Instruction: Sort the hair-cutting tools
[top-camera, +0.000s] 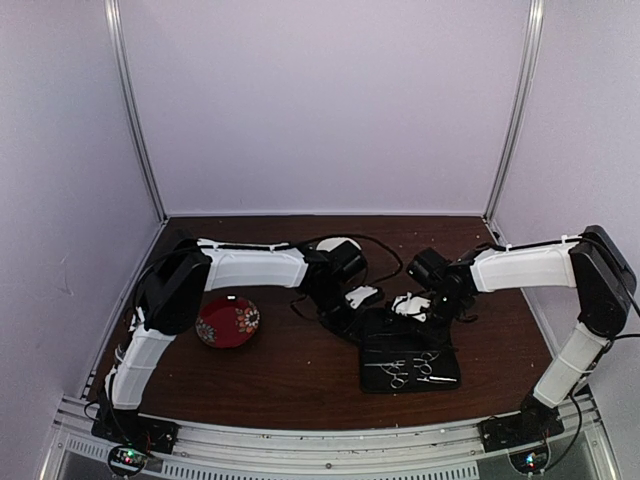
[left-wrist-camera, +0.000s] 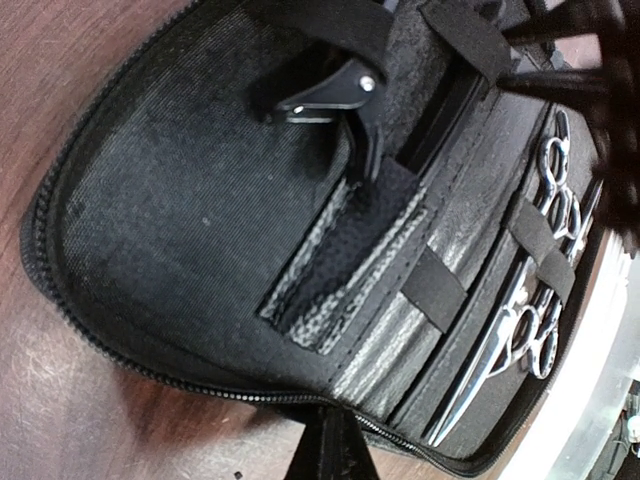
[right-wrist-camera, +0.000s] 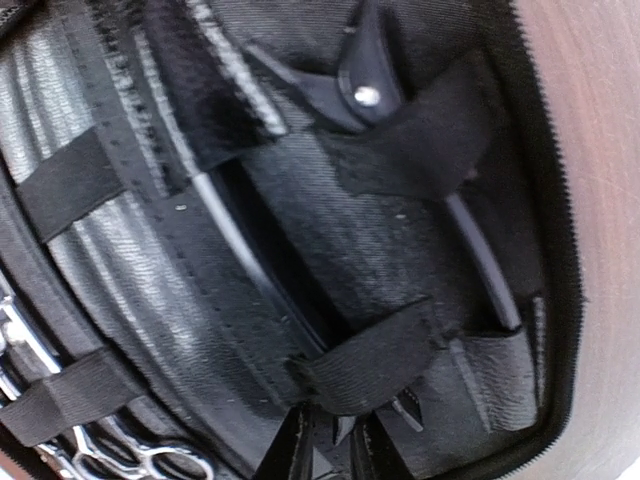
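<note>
The black case (top-camera: 410, 352) lies open on the table. Two silver scissors (top-camera: 402, 372) sit under straps in its near half. In the left wrist view one pair (left-wrist-camera: 500, 350) lies below the other (left-wrist-camera: 557, 180). My left gripper (left-wrist-camera: 335, 450) is shut on the case's zippered rim (left-wrist-camera: 200, 385). My right gripper (right-wrist-camera: 338, 455) hovers over the far half, its fingers a little apart just below a black strap (right-wrist-camera: 375, 360). A thin rod-like tool (right-wrist-camera: 487, 275) and a black clip (right-wrist-camera: 365, 85) lie under the straps. Scissor rings (right-wrist-camera: 150, 460) show at the lower left.
A red patterned plate (top-camera: 228, 321) stands on the wooden table left of the case, near the left arm. Cables trail behind both wrists. Pale walls close in the back and sides.
</note>
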